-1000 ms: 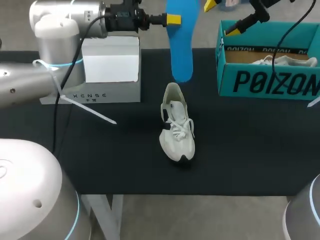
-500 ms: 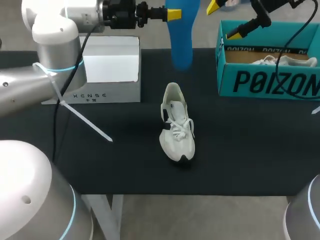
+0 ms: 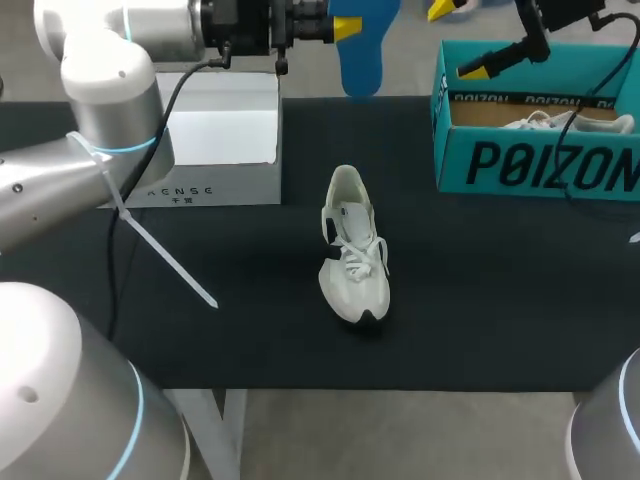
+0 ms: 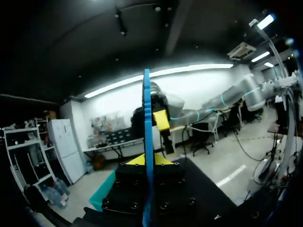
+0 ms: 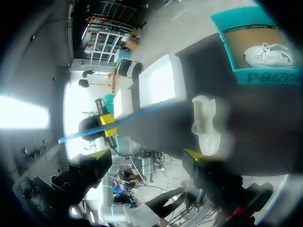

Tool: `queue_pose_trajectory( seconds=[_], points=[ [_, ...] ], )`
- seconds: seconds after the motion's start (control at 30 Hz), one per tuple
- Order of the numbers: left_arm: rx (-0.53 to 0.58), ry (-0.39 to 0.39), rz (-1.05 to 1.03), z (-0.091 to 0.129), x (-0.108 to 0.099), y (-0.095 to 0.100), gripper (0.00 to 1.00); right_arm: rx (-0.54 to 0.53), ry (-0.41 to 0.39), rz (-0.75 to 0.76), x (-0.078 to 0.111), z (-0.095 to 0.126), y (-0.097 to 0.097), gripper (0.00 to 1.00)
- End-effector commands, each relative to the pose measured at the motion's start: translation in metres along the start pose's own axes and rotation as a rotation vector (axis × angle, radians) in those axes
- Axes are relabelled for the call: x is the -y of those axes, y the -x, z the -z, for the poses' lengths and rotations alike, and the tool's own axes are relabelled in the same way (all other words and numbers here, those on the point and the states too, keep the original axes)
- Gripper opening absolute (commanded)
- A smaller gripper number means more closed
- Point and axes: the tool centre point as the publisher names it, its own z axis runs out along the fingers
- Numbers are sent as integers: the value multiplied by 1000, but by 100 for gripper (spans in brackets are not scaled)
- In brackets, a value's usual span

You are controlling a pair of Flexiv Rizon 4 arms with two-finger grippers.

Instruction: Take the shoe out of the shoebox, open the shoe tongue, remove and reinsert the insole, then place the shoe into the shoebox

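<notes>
Two yellow tips of the left gripper (image 4: 146,161) are clamped shut on the blue insole (image 4: 147,109), one on each flat face. From its own wrist cam you only get the insole edge-on, a thin blue line running straight out ahead of the fingers. It's a sensible grip: pinched near the middle, so the rest hangs free to feed back in.

From the head cam, the white sneaker (image 3: 352,250) sits well below that gripper, upright on the black table (image 3: 500,300) with its heel end toward it, so the opening is easy to reach. I'd call the removal done and the reinsert not yet started.

On the insole's other side is the right gripper (image 3: 460,38), fingers spread wide with nothing in them. It hangs over a corner of the teal shoebox (image 3: 540,160), probably parked clear. A second sneaker (image 3: 570,122) lies in that shoebox. A white box (image 3: 220,130) stands under the left arm.
</notes>
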Motion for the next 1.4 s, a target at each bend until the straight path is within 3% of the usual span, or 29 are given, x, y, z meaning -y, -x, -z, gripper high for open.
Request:
queue_pose_trajectory(
  seconds=[0.03,0.17,0.23,0.47,0.73,0.9,1.07,1.4],
  points=[
    [-77,7,-726,2,-1,-1,0,-77,-9,-2,0,-2,5,100],
    [-85,83,-949,1,-2,-3,0,-118,-13,-8,-1,-2,5,100],
    [-32,132,-1058,2,0,-2,0,-113,-11,-8,-1,-2,5,100],
    [-32,132,-1058,2,0,-2,0,-80,2,-8,0,0,6,100],
    [-32,132,-1058,2,0,-2,0,-208,1,-1,1,2,0,100],
    [47,84,-1290,0,5,0,0,-252,25,40,1,-1,-3,100],
    [39,102,-1473,-5,6,3,0,-288,69,95,-2,1,-8,100],
    [31,14,-1357,-16,0,2,0,-329,87,205,-6,-4,-16,100]
  ],
)
